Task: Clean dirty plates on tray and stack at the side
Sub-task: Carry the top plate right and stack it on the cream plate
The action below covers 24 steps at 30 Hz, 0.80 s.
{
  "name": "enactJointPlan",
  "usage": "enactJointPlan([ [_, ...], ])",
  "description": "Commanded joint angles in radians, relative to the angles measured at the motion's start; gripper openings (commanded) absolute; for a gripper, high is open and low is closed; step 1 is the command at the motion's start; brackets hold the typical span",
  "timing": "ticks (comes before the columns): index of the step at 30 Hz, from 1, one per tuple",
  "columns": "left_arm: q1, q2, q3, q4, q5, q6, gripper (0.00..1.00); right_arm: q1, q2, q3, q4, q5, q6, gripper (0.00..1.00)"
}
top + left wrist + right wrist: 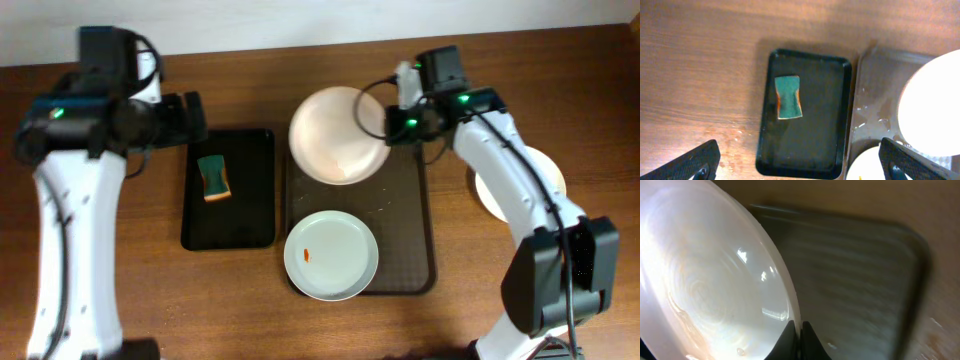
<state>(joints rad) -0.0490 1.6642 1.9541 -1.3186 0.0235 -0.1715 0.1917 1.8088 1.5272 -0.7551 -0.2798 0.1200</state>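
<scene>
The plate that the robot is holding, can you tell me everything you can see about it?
The held plate is round, shallow and white. It is shiny with bright reflections, and a faint orange tint shows across its inside. It sits over the far end of the brown tray and juts past that rim. The right gripper pinches its rim on the right side. Whether the plate rests on the tray or hangs above it cannot be told.

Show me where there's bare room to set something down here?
Freest: the right strip of the brown tray, beside the smeared plate, and the near half of the black tray, clear of the sponge. Crowded: the brown tray's far end, under the held plate and right claw.
</scene>
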Motion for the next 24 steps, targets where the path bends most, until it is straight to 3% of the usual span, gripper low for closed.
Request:
enactJointPlan([
  [1,0.021,-0.130,0.009,-0.003,-0.012,0.016,1.00,0.159,-0.004,0.016,0.054,-0.019,-0.008,0.04],
  [7,0.021,-0.194,0.009,-0.003,-0.012,0.016,1.00,0.405,0.072,0.016,0.299,0.232,-0.018,0.04],
  [11,0.021,-0.193,0.008,-0.004,-0.012,0.016,1.00,0.492,0.116,0.016,0.410,0.410,-0.103,0.04],
  [14,0.021,-0.193,0.008,-0.004,-0.012,0.016,1.00,0.552,0.114,0.016,0.493,0.662,-0.159,0.04],
  [18,0.021,-0.193,0.008,-0.004,-0.012,0.016,1.00,0.629,0.114,0.016,0.558,0.877,-0.298,0.04],
  [24,0.021,-0.193,0.008,-0.004,-0.012,0.016,1.00,0.712,0.114,0.016,0.613,1.173,-0.391,0.04],
])
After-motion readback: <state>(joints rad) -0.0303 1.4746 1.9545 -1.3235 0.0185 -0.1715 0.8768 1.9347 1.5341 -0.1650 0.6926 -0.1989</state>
